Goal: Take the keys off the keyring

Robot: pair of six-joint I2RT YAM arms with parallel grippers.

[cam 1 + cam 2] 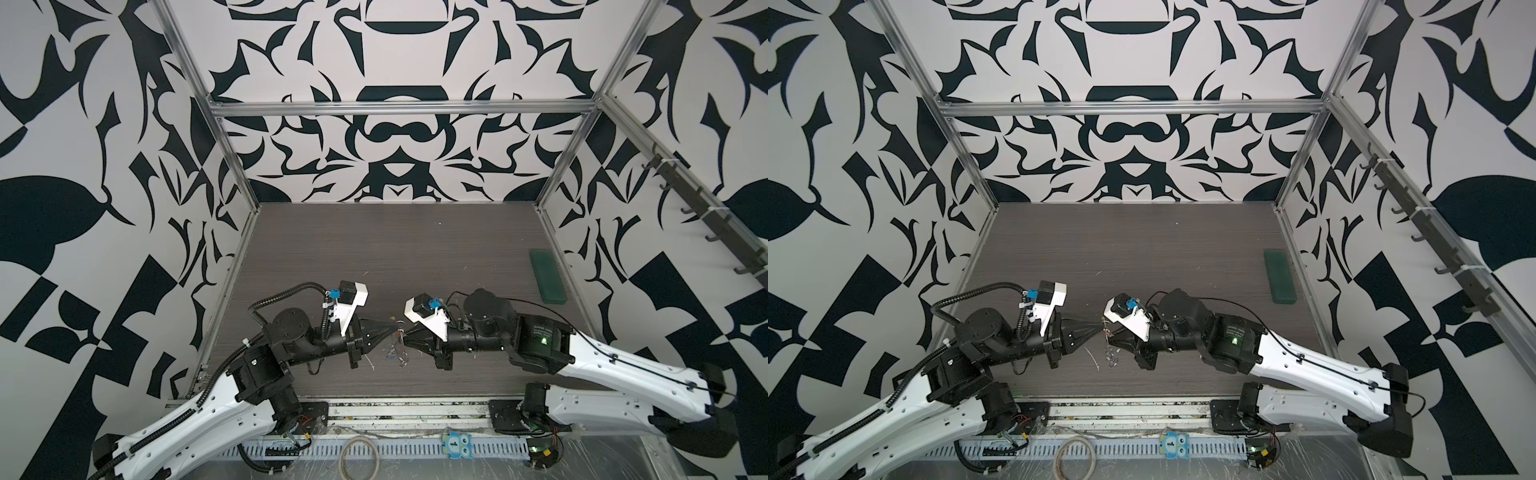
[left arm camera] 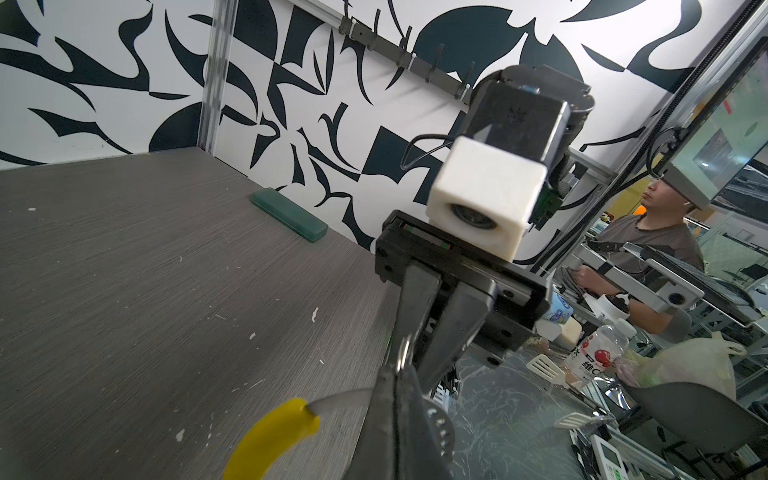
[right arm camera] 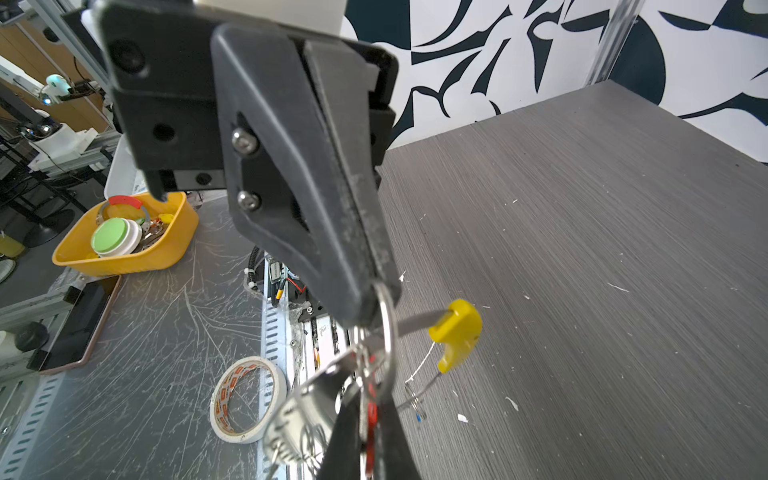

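The dark wood-grain table (image 1: 374, 249) filled the floor of the patterned cell. Taking the back wall as 12 o'clock in both top views, the two black-and-white arms reached in from 7 and 5 o'clock. Their tips met nose to nose above the 6 o'clock part of the table, just inside its front edge.

The left gripper (image 1: 393, 328) was closed, pinching the grey band of the keyring (image 2: 340, 401). The right gripper (image 1: 409, 333) was closed too, and in the right wrist view the red key (image 3: 371, 415) sat as a thin strip between its fingers.

A flat green block (image 1: 547, 276) lay alone at 3 o'clock, against the table's right edge and well apart from the grippers. A plain beige hoop (image 1: 359, 459) rested off the table at 6 o'clock, on the slotted rail.

The keyring hung in the air between the two tips. Its yellow section (image 3: 457, 332) curved out to one side, and its metal ring (image 3: 390, 332) spanned the short gap from one claw to the other.

The blue key (image 3: 419, 418) showed only as a small blue bit by a tiny wire ring at the loop's low end. Whether it touched the table could not be told.
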